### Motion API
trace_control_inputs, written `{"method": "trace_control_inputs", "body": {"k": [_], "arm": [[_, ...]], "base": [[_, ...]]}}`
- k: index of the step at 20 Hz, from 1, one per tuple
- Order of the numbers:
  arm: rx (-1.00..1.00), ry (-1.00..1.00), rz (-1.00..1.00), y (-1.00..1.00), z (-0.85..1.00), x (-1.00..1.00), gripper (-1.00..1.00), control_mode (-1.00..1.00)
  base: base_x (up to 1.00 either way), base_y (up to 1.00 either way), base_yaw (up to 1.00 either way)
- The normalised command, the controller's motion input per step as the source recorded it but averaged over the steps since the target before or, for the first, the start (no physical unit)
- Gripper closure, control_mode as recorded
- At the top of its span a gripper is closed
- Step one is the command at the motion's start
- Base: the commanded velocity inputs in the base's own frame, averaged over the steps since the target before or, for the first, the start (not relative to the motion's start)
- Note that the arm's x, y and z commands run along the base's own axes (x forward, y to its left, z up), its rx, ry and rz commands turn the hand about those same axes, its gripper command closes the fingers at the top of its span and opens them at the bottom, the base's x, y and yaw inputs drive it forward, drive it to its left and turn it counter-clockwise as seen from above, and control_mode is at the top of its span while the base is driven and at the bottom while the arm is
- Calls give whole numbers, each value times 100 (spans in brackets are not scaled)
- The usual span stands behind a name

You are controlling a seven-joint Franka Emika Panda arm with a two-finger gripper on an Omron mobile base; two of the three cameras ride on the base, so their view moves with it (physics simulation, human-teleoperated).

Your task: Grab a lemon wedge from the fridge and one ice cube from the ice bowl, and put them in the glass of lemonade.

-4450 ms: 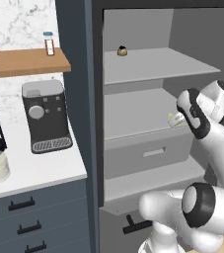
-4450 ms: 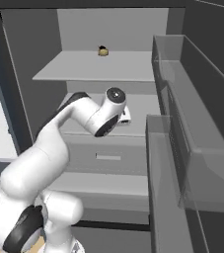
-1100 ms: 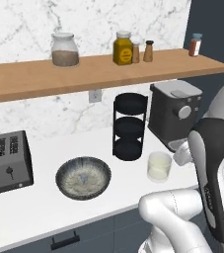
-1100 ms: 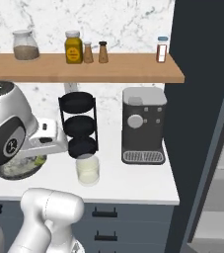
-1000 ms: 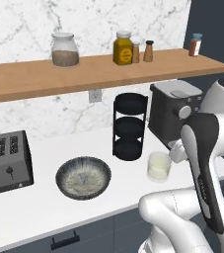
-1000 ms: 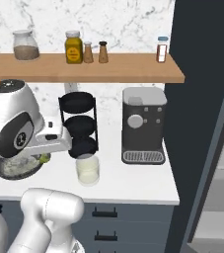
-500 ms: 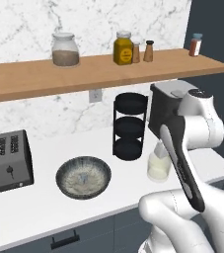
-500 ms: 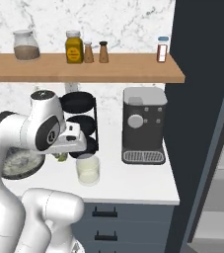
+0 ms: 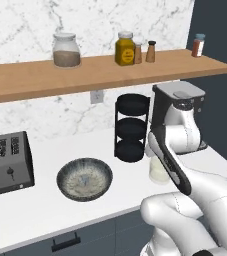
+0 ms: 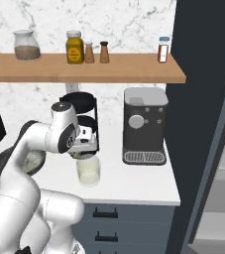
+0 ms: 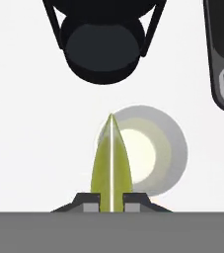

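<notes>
The glass of lemonade (image 10: 88, 171) stands on the white counter in front of the black rack. My gripper (image 10: 81, 153) hangs just above the glass's rim and is shut on the lemon wedge (image 11: 111, 163), a thin yellow-green sliver between the fingertips. Looking down in the hand view, the wedge overlaps the near left part of the glass (image 11: 145, 150). The ice bowl (image 9: 84, 178), dark-rimmed and speckled inside, sits on the counter left of the glass (image 9: 157, 171), which my forearm partly covers. The fridge's dark side (image 10: 198, 124) rises at the right.
A black three-tier rack (image 10: 82, 119) stands right behind the glass, and a coffee machine (image 10: 144, 125) is to its right. A toaster (image 9: 5, 162) sits at the far left. A wooden shelf (image 9: 100, 70) with jars and shakers runs above the counter.
The base has driven from the open fridge to the counter. Over the last second the arm reached forward to over the glass, carrying the lemon wedge.
</notes>
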Motion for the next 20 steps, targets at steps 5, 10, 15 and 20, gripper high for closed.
{"method": "trace_control_inputs", "body": {"k": [5,10,15,20], "arm": [[0,6,0,-35,-45,43,100,-100],[0,0,0,-1,-51,14,100,-100],[0,0,0,0,-30,24,100,-100],[0,0,0,0,-5,35,100,-100]], "base": [[0,0,0],[0,0,0],[0,0,0],[0,0,0]]}}
